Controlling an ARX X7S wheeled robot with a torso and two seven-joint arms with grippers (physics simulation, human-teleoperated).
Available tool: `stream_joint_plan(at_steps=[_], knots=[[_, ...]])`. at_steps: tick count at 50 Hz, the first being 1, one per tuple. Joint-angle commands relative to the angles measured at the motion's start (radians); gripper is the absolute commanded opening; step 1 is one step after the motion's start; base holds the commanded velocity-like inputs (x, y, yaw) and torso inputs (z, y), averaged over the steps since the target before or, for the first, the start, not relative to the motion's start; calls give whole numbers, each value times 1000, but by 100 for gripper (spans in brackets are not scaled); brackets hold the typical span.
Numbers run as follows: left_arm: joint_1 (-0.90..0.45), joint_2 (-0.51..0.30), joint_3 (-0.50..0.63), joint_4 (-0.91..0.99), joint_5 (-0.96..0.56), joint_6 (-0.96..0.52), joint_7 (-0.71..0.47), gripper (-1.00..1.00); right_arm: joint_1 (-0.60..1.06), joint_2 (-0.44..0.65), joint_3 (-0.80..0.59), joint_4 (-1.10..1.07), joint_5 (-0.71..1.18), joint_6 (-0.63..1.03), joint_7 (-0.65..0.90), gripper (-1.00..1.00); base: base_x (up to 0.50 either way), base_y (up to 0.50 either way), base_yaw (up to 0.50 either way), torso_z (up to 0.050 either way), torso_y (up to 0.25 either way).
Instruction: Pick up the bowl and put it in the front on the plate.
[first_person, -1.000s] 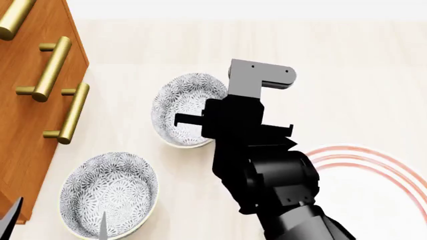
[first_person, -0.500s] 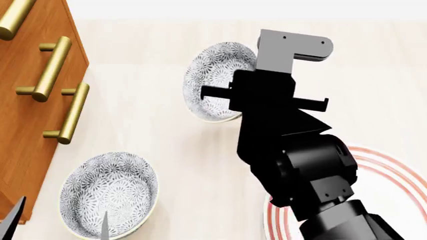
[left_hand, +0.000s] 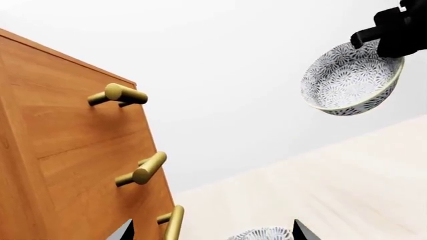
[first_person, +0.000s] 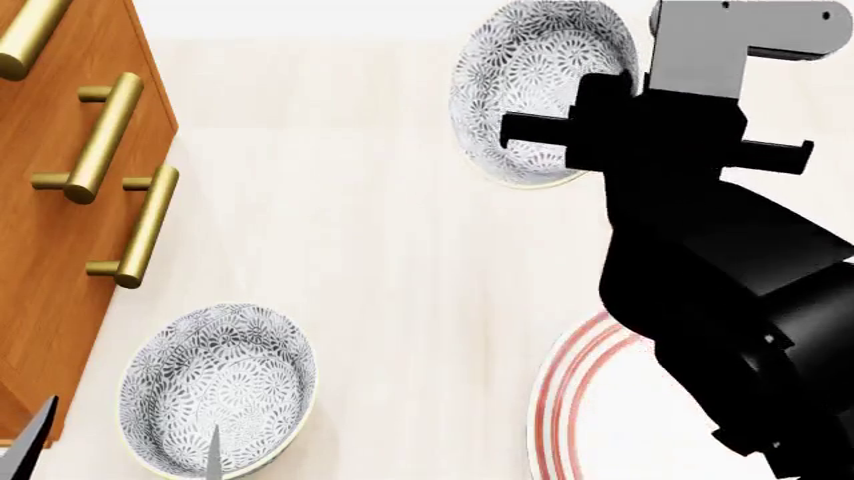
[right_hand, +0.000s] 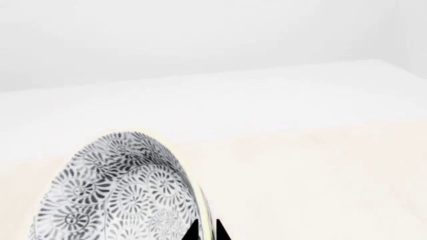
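Underfoot, so to speak, lies a pale, cream-coloured counter (first_person: 374, 260), smooth and lightly grained, running back to a plain white wall (left_hand: 253, 60); a wooden cabinet (first_person: 54, 200) with round brass handles (first_person: 104, 135) stands along one side of it. Raised well off that surface, the bowl (first_person: 534, 85) hangs tilted in the right gripper (right_hand: 203, 231), its grey-blue flowered inside turned sideways; the wrist camera shows the two dark fingertips (right_hand: 191, 231) pressed on either side of the bowl's rim, one tip inside the wall and one outside, so the fingers pinch the rim and the rest of the bowl stands out beyond them. From the left wrist camera the same bowl (left_hand: 350, 80) shows clear of the counter with nothing under it. The plate (first_person: 574, 400) with its red rings lies flat on the counter below the right arm, largely covered by the black arm, well apart from the held bowl. A second patterned bowl (first_person: 220, 385) sits on the counter near the cabinet's corner, just past the two pointed tips of the left gripper (first_person: 120, 450), which stand spread apart with nothing between them. Between the second bowl, the plate and the back wall the counter lies bare and wide.
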Motion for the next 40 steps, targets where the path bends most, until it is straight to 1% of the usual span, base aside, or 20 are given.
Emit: stream_joint_plan(at_steps=[1, 4, 10, 12, 18, 19, 22, 25, 27, 33, 34, 35, 36, 39, 40], knots=[[-4, 0, 4, 2, -4, -10, 1, 100, -15, 152, 44, -211, 46, 54, 27, -100, 0, 0, 0, 0, 0], [-5, -1, 5, 0, -3, -9, 0, 100, -33, 194, 65, -261, 93, 74, 35, -100, 0, 0, 0, 0, 0], [-7, 0, 11, -2, -1, -12, 1, 100, -54, 282, 103, -346, 118, 75, 52, -100, 0, 0, 0, 0, 0], [-7, 0, 13, 1, 1, -16, 1, 100, -68, 305, 111, -375, 114, 62, 50, -100, 0, 0, 0, 0, 0], [-11, 3, 21, 13, 12, -34, 7, 100, -110, 408, 185, -440, 207, 56, 57, -100, 0, 0, 0, 0, 0], [-11, 3, 22, 13, 12, -34, 6, 100, -110, 409, 185, -441, 207, 56, 57, -100, 0, 0, 0, 0, 0], [-14, 5, 27, 16, 16, -41, 9, 100, -142, 484, 238, -498, 237, 22, 37, -100, 0, 0, 0, 0, 0], [-16, 6, 32, 15, 19, -43, 10, 100, -168, 523, 258, -524, 250, 10, 29, -100, 0, 0, 0, 0, 0], [-16, 6, 34, 14, 20, -42, 11, 100, -197, 558, 273, -550, 262, -4, -1, -100, 0, 0, 0, 0, 8], [-15, 3, 35, 20, 23, -47, 10, 100, -250, 611, 295, -586, 291, -22, -44, -100, 0, 0, 0, 0, 0], [-15, 2, 36, 23, 22, -50, 12, 100, -256, 628, 292, -600, 284, -22, -83, -100, 0, 0, 0, 0, 0], [-15, 2, 37, 24, 22, -51, 12, 100, -264, 635, 298, -603, 290, -27, -89, -100, 0, 0, 0, 0, 0], [-15, 2, 37, 24, 22, -51, 12, 100, -273, 655, 303, -612, 317, -26, -148, -100, 0, 0, 0, 0, 0], [-16, 1, 39, 25, 22, -53, 14, 100, -289, 684, 317, -609, 361, -26, -198, -100, 0, 0, 0, 0, 0], [-17, 1, 41, 25, 21, -54, 16, 100, -299, 696, 321, -610, 368, -31, -240, -100, 0, 0, 0, 0, 0]])
